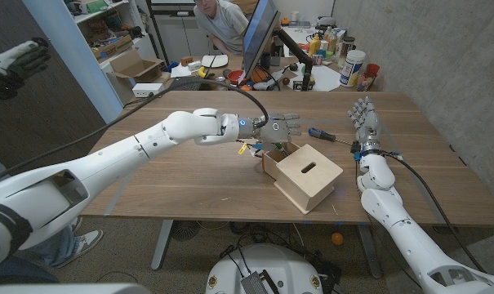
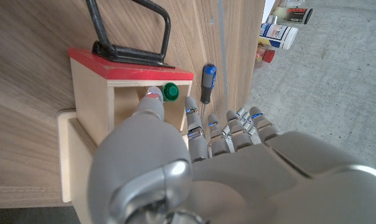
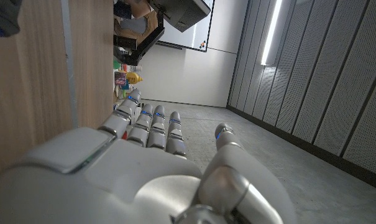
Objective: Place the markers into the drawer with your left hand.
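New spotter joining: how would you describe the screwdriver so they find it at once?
Start at the wooden box mid-table. Just beyond it, between the left hand and right hand, lies the screwdriver. Its blue handle and bare metal shaft set it apart from the markers by the drawer.

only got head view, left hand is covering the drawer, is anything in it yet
Observer: Yes. The left wrist view shows a green marker cap inside the open drawer.
Operator: is the hand gripping it
Observer: No. The left hand has its thumb tip right beside the cap, while its fingers reach straight past the drawer.
Operator: anything beyond the fingers
Observer: The screwdriver, lying just beyond the drawer.
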### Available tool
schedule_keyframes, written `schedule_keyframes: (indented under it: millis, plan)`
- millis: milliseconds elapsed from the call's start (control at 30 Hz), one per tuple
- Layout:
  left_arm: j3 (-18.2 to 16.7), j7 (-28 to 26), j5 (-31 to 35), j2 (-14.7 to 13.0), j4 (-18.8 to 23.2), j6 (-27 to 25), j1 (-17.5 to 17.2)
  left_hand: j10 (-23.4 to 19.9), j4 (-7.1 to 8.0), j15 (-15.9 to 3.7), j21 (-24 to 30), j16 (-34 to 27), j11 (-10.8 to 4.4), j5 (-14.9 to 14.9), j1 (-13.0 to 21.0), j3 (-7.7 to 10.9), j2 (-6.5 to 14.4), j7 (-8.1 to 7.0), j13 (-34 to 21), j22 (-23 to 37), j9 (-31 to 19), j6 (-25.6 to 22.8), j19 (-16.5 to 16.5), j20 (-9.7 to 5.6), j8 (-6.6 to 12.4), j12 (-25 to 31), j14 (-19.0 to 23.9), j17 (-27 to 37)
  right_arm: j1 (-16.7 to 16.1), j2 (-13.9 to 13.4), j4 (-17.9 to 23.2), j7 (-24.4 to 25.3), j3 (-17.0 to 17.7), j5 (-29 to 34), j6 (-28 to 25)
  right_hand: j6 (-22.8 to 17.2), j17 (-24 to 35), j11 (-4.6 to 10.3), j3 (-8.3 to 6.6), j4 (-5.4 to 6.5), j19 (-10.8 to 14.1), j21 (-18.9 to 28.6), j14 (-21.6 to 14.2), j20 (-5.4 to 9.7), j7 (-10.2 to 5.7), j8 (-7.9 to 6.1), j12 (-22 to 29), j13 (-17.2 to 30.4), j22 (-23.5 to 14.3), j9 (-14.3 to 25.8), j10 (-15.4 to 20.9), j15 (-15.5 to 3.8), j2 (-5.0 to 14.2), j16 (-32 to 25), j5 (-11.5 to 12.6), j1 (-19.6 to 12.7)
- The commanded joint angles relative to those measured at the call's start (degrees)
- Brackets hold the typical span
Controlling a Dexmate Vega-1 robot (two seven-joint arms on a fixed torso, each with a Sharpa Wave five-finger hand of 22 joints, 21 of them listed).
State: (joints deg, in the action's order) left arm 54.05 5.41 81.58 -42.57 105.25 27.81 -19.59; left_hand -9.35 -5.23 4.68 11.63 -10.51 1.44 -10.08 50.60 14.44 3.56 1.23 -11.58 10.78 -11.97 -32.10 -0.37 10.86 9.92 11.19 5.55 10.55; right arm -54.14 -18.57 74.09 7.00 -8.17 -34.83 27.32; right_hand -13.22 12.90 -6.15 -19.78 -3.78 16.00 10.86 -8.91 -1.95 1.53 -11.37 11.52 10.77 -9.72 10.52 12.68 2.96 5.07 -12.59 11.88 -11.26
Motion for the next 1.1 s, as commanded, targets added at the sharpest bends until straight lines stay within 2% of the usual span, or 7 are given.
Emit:
schedule_keyframes:
  millis: [33,200,300,433,567,800,1100]
  plan:
    - [-1.2,2.4,-2.1,0.1,0.7,-2.0,-0.9,0.5,0.17,0.18,-0.1,0.1,0.05,-0.4,-0.8,-0.41,0.0,0.25,-0.3,0.3,0.0,0.7,-0.4,0.33,-0.04,-0.1,-0.3,0.2,0.0,-0.4,0.4,-0.4,-0.1,0.1,-0.8,-0.3,0.2,0.0,-0.21,-0.38,0.3,0.2,-0.4,-0.24,-0.05,0.08,0.0,0.3,-0.1,0.1,0.5,-0.05,0.05,0.0,0.3,0.7]
    - [-3.7,3.9,-5.2,0.0,1.7,-4.6,-2.3,0.4,0.66,0.17,0.0,-0.3,-0.09,-0.4,-1.7,-0.53,0.5,-0.14,-0.3,0.3,0.1,1.4,-0.4,0.39,0.05,0.2,0.2,0.3,-0.5,-1.1,2.0,0.3,-0.1,0.5,-1.7,-0.4,0.2,-0.06,-0.21,-0.38,0.2,0.2,-0.5,-0.22,-0.03,0.08,0.0,0.3,-0.1,0.1,0.6,-0.01,0.05,0.0,0.3,0.7]
    - [-5.6,3.0,-6.8,-0.3,2.4,-6.9,-3.6,-0.3,1.25,-0.26,0.2,-0.7,-1.33,-0.5,-2.8,-0.63,1.1,-1.44,-0.3,0.3,0.1,1.4,-0.4,0.36,0.44,0.7,1.3,0.3,-0.6,-1.6,3.2,0.8,-0.2,1.0,-2.5,-0.4,0.2,-0.07,-0.21,-0.38,0.2,0.2,-0.5,-0.24,-0.01,0.09,0.0,0.3,-0.1,0.1,0.6,0.06,0.04,0.0,0.3,0.7]
    - [-8.3,3.2,-10.7,-0.3,3.0,-9.9,-5.4,-1.3,1.36,-0.33,0.2,-0.9,-2.05,-0.5,-3.2,-0.67,1.3,-2.09,-0.4,0.3,0.2,1.4,-0.3,0.5,0.6,1.1,1.7,0.3,-0.7,-2.2,4.8,1.5,-0.5,1.6,-3.5,-0.4,0.2,-0.08,-0.24,-0.39,0.2,0.2,-0.5,-0.25,-0.02,0.08,0.0,0.3,-0.1,0.1,0.6,0.02,0.09,0.0,0.3,0.7]
    - [-10.8,2.4,-13.9,-0.8,3.9,-12.6,-7.4,-1.7,1.44,-0.53,0.4,-0.9,-2.27,-0.4,-3.6,-0.7,1.5,-1.63,-0.4,0.3,0.2,1.6,-0.1,0.52,0.67,1.4,2.0,0.3,-0.9,-2.8,6.3,2.2,-0.8,2.2,-4.5,-0.4,0.2,-0.02,-0.24,-0.42,0.2,0.2,-0.5,-0.27,-0.03,0.09,0.0,0.3,-0.1,0.1,0.5,0.01,0.07,0.0,0.3,0.7]
    - [-17.3,2.2,-26.2,-1.3,5.2,-18.7,-13.1,-1.9,1.72,-0.57,0.6,-1.1,-2.04,-0.4,-4.3,-0.75,1.8,-1.18,-0.4,0.3,0.3,2.2,0.4,0.49,0.6,1.5,2.5,0.3,-1.0,-3.6,8.3,3.1,-1.6,3.3,-6.0,-0.4,0.2,-0.16,-0.25,-0.47,0.2,0.2,-0.4,-0.27,0.01,0.11,0.0,0.3,-0.2,0.1,0.6,0.0,0.05,0.0,0.3,0.7]
    - [-25.0,-5.7,-39.7,-2.4,5.3,-25.6,-22.5,-2.4,2.93,-0.46,0.8,-1.2,-1.86,-0.2,-6.3,-0.88,3.1,-1.51,-0.4,0.3,0.4,4.7,0.8,0.35,0.13,1.7,3.2,0.4,-1.5,-4.8,11.3,4.6,-2.7,4.6,-9.0,-0.3,0.2,-0.15,-0.24,-0.51,0.1,0.2,-0.4,-0.26,-0.07,0.17,-0.1,0.3,-0.2,0.1,0.5,0.04,0.01,0.1,0.3,0.8]
